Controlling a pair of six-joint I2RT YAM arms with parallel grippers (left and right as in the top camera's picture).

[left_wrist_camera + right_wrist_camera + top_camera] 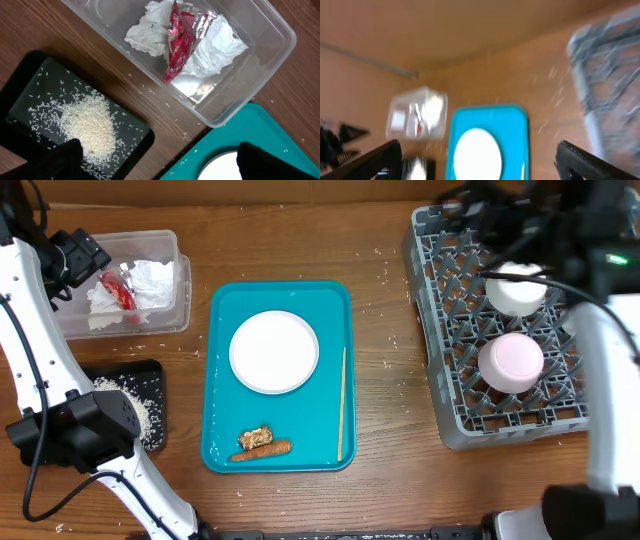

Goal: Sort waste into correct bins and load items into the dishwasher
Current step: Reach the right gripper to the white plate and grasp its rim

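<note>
Red wrapper (180, 35) is lying crinkled and shiny on top of the crumpled white napkin (215, 50), both inside the clear tub (255, 75) at the table's far left. I am getting this sharply only from the left wrist camera, where the left gripper (160, 157) is hanging with fingers spread wide, and the rice grains (90, 125) are showing as a heap with loose scatter on the black tray (30, 80). Overhead is giving me the rest: the teal tray (225, 380) carrying a white plate (274, 352), wooden stick (342, 402), carrot piece (262, 449) and brown lump (255, 437), and the grey rack (440, 330) holding a white bowl (516, 288) and pinkish-white dish (511, 362). The right wrist view is coming through blurred, the right gripper (480, 160) also gaping wide.
</note>
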